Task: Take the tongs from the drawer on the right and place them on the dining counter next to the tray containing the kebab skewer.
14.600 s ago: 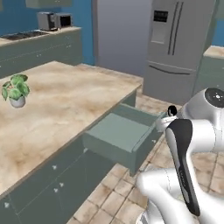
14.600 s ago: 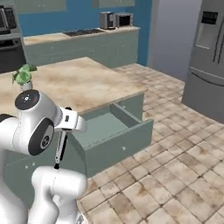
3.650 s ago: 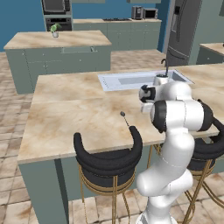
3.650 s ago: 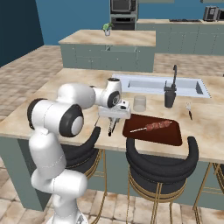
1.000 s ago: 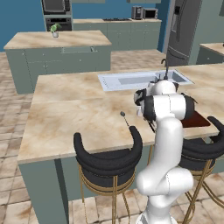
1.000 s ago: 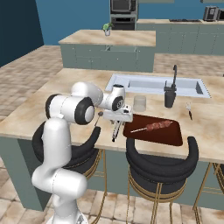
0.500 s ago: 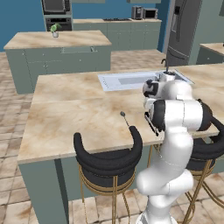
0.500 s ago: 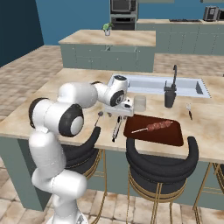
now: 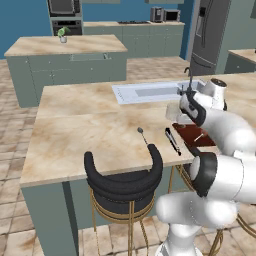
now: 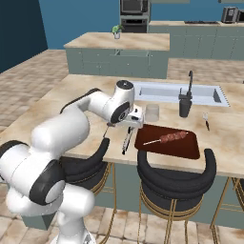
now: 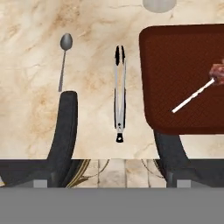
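Observation:
The slim black tongs (image 11: 119, 94) lie flat on the dining counter (image 11: 30, 109), free of any grip, just left of the dark red-brown tray (image 11: 183, 65). A pale kebab skewer (image 11: 192, 96) rests on that tray. In the right base view the tongs (image 10: 127, 140) sit beside the tray (image 10: 183, 147) near the counter's front edge, and my gripper (image 10: 132, 125) hovers just above them, open and holding nothing. The left base view shows the tongs (image 9: 172, 141) left of the tray (image 9: 192, 135), below my gripper (image 9: 176, 119). The open drawer is in view in the far island.
A thin wire-like spoon (image 11: 64, 57) lies left of the tongs. A pale cup (image 10: 151, 113) stands behind the tray, with the sink (image 10: 171, 91) and a dark faucet (image 10: 184, 107) beyond. Two black bar stools (image 10: 174, 176) crowd the counter's front edge.
The base has driven from the open island drawer to the dining counter. Over the last second the hand has lifted off the tongs, which stay put on the counter.

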Tool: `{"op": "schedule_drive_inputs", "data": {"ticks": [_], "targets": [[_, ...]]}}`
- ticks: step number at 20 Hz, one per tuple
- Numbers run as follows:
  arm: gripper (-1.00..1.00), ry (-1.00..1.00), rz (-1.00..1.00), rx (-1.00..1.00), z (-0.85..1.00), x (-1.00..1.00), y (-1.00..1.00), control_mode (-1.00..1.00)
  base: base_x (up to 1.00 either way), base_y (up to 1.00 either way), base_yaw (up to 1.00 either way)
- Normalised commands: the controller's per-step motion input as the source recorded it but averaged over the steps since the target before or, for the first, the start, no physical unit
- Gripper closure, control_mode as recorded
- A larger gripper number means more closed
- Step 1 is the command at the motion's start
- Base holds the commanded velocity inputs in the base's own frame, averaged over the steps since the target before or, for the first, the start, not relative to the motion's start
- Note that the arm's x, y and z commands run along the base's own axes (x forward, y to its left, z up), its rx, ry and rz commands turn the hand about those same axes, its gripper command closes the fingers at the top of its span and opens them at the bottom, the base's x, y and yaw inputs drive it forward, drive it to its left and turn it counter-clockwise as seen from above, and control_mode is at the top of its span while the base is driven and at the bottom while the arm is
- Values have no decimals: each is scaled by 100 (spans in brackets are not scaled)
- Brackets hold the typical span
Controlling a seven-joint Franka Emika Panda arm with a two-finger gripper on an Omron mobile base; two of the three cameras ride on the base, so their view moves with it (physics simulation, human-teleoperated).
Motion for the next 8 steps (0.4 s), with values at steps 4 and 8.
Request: {"op": "schedule_drive_inputs", "data": {"ticks": [4, 8], "targets": [[-100, -6, 3, 0, 89, -100, 10, -100, 0, 0, 0], [-100, 0, 0, -4, 71, -69, 29, -100, 0, 0, 0]]}}
